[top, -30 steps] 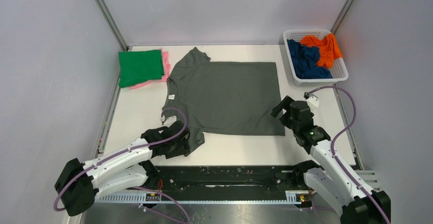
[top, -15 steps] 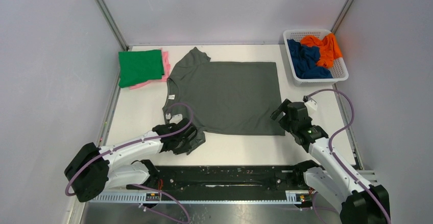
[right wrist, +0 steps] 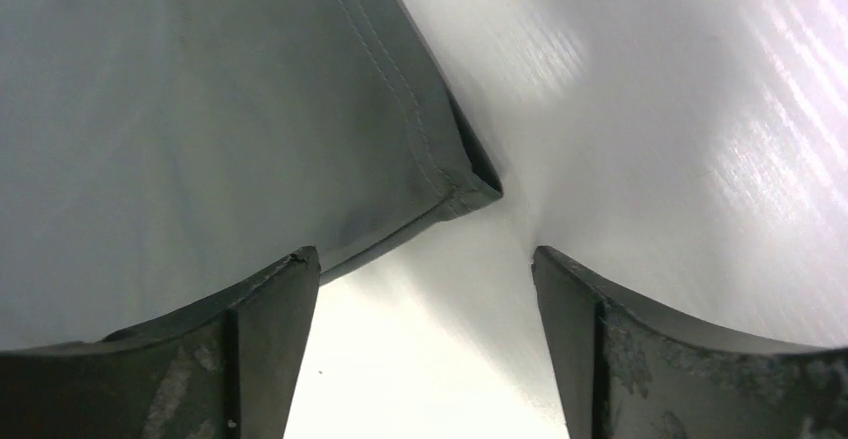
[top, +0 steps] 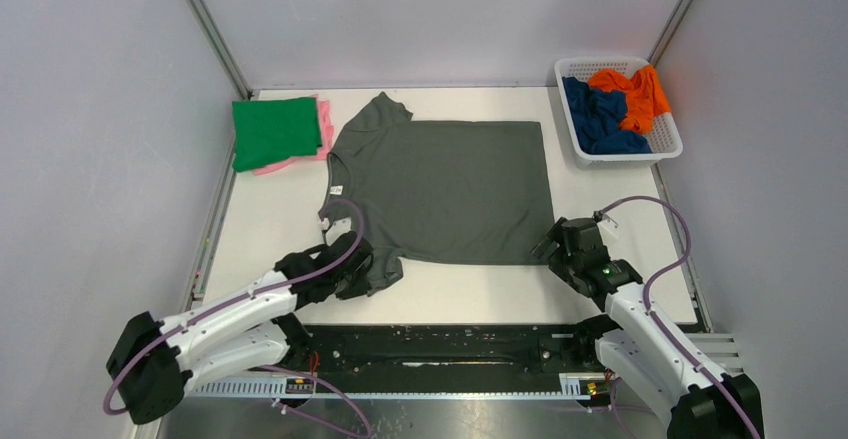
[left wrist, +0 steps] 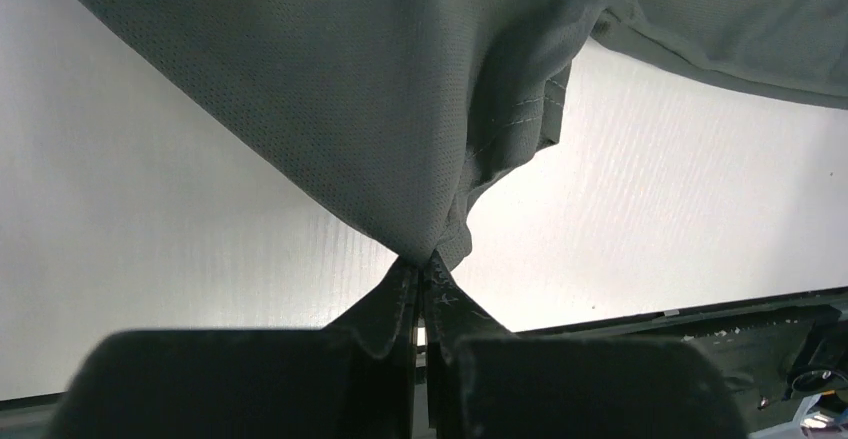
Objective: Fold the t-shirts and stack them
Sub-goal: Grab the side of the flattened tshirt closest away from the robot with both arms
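Note:
A dark grey t-shirt [top: 445,189] lies spread flat mid-table, collar to the left. My left gripper [top: 368,269] is shut on its near sleeve [left wrist: 440,189], the cloth pinched at the fingertips and lifted a little. My right gripper [top: 552,242] stands open at the shirt's near right hem corner [right wrist: 470,184]; the corner lies just ahead of the gap, with the left fingertip [right wrist: 290,279] over the cloth edge. Folded green [top: 273,131] and pink [top: 322,127] t-shirts are stacked at the back left. Navy blue [top: 598,116] and orange [top: 630,94] t-shirts lie crumpled in the basket.
The white lattice basket [top: 668,144] stands at the back right corner. A black rail [top: 450,349] runs along the near table edge between the arm bases. Grey walls close in both sides.
My left gripper has shut on the near sleeve and lifted it slightly. My right gripper moved down to the near right hem corner, jaws narrowing a little.

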### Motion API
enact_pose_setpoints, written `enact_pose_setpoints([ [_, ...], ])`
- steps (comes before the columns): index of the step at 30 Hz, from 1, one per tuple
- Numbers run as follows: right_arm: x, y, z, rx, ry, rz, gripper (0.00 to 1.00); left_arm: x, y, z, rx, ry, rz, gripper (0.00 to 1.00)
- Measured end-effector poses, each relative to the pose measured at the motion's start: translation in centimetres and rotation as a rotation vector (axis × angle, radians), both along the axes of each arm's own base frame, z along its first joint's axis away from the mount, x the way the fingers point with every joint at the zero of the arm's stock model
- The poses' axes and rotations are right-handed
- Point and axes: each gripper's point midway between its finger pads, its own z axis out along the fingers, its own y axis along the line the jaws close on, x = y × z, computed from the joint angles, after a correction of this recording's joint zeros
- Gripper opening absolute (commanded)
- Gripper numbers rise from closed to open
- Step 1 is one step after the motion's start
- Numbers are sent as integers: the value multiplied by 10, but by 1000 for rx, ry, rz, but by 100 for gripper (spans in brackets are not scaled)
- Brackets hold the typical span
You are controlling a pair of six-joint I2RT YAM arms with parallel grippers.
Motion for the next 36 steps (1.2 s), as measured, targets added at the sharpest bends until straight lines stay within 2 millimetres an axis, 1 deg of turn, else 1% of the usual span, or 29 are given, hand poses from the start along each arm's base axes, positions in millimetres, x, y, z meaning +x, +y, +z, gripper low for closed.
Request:
enact_pose_setpoints([
  [2, -1, 1, -6, 8, 18, -7, 73, 0, -1, 1, -15, -11, -8, 0],
  [4, 3, 3, -7, 19, 10, -13, 68, -1, -2, 1, -22, -11, -12, 0],
  [7, 10, 6, -8, 32, -8, -22, 57, -1, -4, 3, -36, -17, -15, 0],
  [10, 14, 5, -10, 27, -11, -32, 48, 1, -6, 6, -48, -28, -15, 0],
  [11, 15, 5, -11, 23, -10, -34, 46, 1, -6, 6, -50, -30, -15, 0],
  [16, 20, 3, -13, 9, -17, -42, 40, 4, -8, 8, -62, -42, -15, 0],
  [20, 24, 1, -15, -9, -19, -49, 29, 6, -9, 10, -62, -53, -15, 0],
  [24, 25, 0, -17, -24, -11, -45, 9, 9, -10, 16, -67, -74, -19, 0],
  [26, 25, -1, -18, -30, -7, -40, 0, 13, -11, 21, -66, -93, -21, 0],
  [33, 24, -2, -17, -59, 10, 1, 0, 30, -13, 39, -41, -161, -25, 0],
  [36, 25, -1, -12, -70, 15, 25, 0, 39, -15, 46, -36, -186, -24, 0],
])
